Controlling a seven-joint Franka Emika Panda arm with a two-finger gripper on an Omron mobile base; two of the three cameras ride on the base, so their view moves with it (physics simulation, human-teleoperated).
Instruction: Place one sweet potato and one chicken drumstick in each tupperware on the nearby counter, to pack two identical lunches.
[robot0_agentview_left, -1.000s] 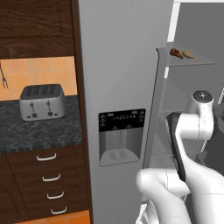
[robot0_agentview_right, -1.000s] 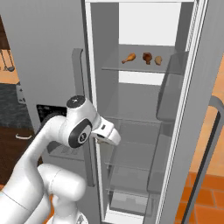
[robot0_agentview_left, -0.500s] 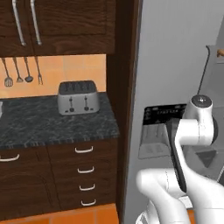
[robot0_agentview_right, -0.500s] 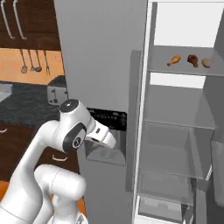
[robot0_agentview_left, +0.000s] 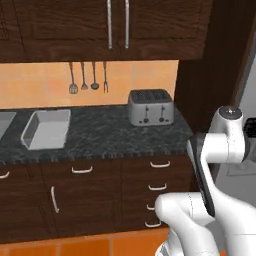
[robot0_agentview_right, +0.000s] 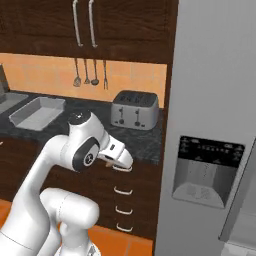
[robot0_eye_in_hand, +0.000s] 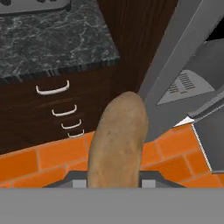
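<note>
1. My arm (robot0_agentview_left: 220, 150) is glossy white, built of thick rounded tubular links.
2. A dark grey strip runs along the side of my forearm link in the left base view.
3. My elbow joint (robot0_agentview_right: 85, 155) carries a round dark grey cap with a lighter ring.
4. A small grey disc tops the upper rounded joint housing.
5. My wrist block (robot0_agentview_right: 116, 152) is white and boxy, with a small dark mark on its face.

The tan sweet potato (robot0_eye_in_hand: 117, 140) stands lengthwise, apparently pinched at its base. A shallow grey tupperware (robot0_agentview_left: 46, 129) sits open on the dark speckled counter (robot0_agentview_left: 100, 135).
</note>
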